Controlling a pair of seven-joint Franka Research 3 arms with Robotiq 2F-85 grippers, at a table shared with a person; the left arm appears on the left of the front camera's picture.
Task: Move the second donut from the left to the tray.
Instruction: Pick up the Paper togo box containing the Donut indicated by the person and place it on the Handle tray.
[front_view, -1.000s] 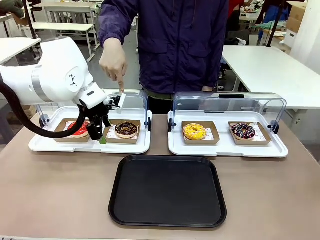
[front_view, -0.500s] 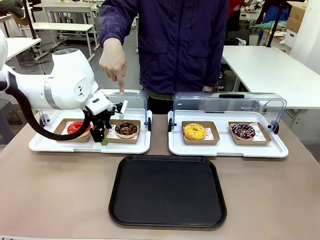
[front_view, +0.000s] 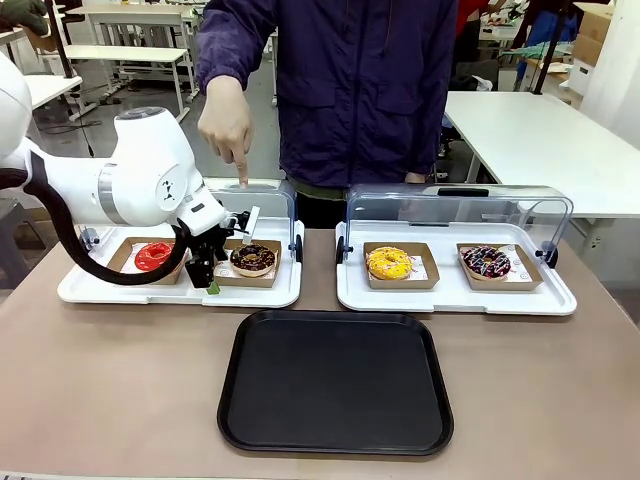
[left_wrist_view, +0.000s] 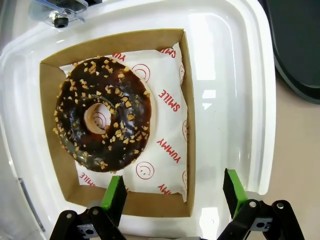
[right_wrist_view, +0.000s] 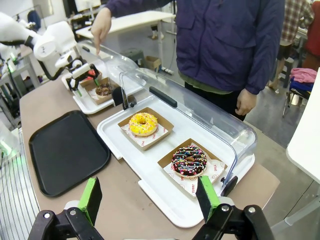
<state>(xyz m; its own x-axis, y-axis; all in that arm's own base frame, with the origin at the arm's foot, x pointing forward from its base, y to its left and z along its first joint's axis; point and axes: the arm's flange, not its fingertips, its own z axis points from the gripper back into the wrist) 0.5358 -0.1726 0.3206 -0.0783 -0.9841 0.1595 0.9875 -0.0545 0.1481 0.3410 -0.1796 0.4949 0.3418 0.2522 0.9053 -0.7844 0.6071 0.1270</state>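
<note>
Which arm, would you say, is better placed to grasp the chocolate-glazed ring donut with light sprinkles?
Left: the left gripper, open, hangs close beside the donut in its brown cardboard tray; the right gripper is far off by a separate white tray.

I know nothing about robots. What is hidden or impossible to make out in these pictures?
- Front view: the left arm hides part of the red donut's box.
- Left wrist view: the left gripper covers the near edge of the box under the chocolate donut.
- Left wrist view: the picture's edge cuts off the black tray.
</note>
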